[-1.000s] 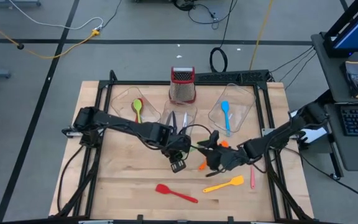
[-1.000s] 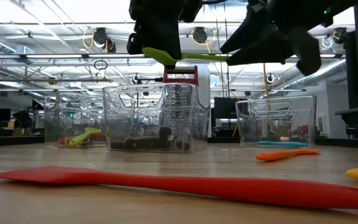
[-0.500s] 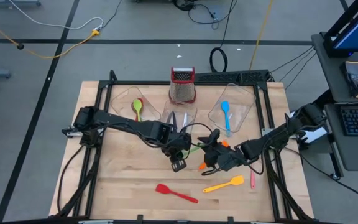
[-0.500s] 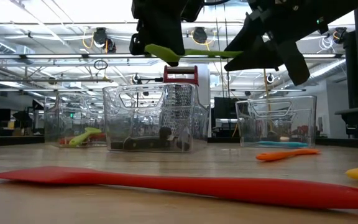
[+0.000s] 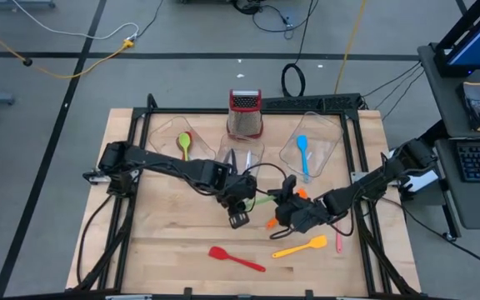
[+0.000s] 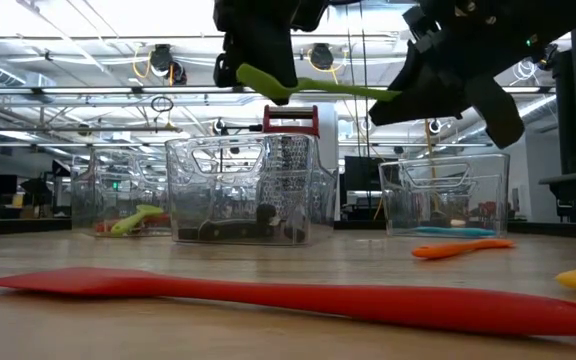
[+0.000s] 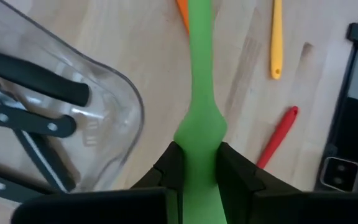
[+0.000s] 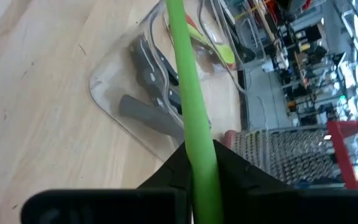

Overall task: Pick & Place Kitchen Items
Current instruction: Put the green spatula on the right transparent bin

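A green utensil (image 5: 262, 200) hangs in the air above the table's middle, held at both ends. My left gripper (image 5: 244, 202) is shut on its broad head end, and my right gripper (image 5: 282, 202) is shut on its thin handle. In the low view the utensil (image 6: 318, 88) runs nearly level between the left gripper (image 6: 258, 60) and the right gripper (image 6: 418, 90), high above the wood. Below and beside them an orange utensil (image 5: 271, 222), a yellow spatula (image 5: 300, 247) and a red spatula (image 5: 236, 259) lie flat on the table. My left gripper pinches the green utensil where the neck widens into the head (image 7: 199, 134) between its two fingers (image 7: 171, 163), coming steeply from above. The utensil is lifted clear of the table. My right gripper pinches the utensil's thin handle (image 8: 199, 149) between its two fingers (image 8: 235, 168), coming nearly level from the table's right, with the fingers pointing along the handle. The handle is lifted clear of the table.
Three clear tubs stand at the back: the left one (image 5: 182, 137) holds a green spoon, the middle one (image 5: 240, 158) holds black-handled knives, the right one (image 5: 307, 142) holds a blue spoon. A steel grater (image 5: 245, 114) stands behind them. A thin pink-red utensil (image 5: 337, 240) lies near the right rail.
My right gripper has shut on the green utensil's handle and sunk slightly. My left gripper has kept its hold. The utensil stays in the air, its head end now a little higher than its handle.
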Tool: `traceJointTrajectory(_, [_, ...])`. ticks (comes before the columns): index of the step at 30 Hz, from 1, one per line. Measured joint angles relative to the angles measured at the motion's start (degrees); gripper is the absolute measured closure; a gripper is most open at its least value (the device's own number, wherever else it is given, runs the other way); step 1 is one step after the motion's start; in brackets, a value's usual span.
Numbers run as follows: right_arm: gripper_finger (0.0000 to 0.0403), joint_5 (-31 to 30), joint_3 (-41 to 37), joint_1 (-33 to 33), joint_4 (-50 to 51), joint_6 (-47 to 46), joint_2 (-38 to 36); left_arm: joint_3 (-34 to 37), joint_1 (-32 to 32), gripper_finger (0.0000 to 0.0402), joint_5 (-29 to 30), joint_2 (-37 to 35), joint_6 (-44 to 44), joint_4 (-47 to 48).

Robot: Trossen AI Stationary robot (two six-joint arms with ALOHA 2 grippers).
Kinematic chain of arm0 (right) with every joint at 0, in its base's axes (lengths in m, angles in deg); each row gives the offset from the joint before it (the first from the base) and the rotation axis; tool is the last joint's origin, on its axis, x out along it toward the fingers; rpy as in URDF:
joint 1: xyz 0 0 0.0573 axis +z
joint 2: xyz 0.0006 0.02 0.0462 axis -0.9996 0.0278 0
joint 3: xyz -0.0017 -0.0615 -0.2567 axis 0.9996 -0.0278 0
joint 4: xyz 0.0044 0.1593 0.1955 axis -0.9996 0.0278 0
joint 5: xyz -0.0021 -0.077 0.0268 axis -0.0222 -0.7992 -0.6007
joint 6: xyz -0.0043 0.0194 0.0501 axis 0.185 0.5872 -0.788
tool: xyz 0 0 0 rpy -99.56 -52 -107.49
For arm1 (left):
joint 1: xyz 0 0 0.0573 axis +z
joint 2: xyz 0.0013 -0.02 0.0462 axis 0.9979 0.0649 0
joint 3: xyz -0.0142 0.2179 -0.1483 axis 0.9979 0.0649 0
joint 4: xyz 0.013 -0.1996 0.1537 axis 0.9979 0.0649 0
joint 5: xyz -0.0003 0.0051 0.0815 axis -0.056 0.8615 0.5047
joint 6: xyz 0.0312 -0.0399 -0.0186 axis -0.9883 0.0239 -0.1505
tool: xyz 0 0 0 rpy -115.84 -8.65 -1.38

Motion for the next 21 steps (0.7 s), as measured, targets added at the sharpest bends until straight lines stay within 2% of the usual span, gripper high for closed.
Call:
traceJointTrajectory(2, [0.0377,-0.36,0.0,0.0,1.01,-2.07,0.0,0.0,0.04,0.0324,1.25,0.0,-1.55,0.02])
traceJointTrajectory(8, [0.0386,-0.93,0.13,-0.12,4.51,-7.17,-0.12,0.11,0.04,0.0205,6.29,-0.33,-8.85,0.27])
traceJointTrajectory(12, [0.0387,-1.86,0.31,-0.17,7.36,-11.88,-0.31,0.15,0.52,0.0141,9.32,-1.47,-15.61,0.38])
traceJointTrajectory(17, [0.0388,-1.54,0.31,-0.52,11.24,-16.6,-0.44,0.17,2.03,0.0091,14.67,-4.69,-22.74,1.19])
traceJointTrajectory(21, [0.0388,-0.55,0.31,-1.04,16.52,-24.87,-0.44,0.17,3.0,0.0069,19.74,-7.88,-25.68,2.23])
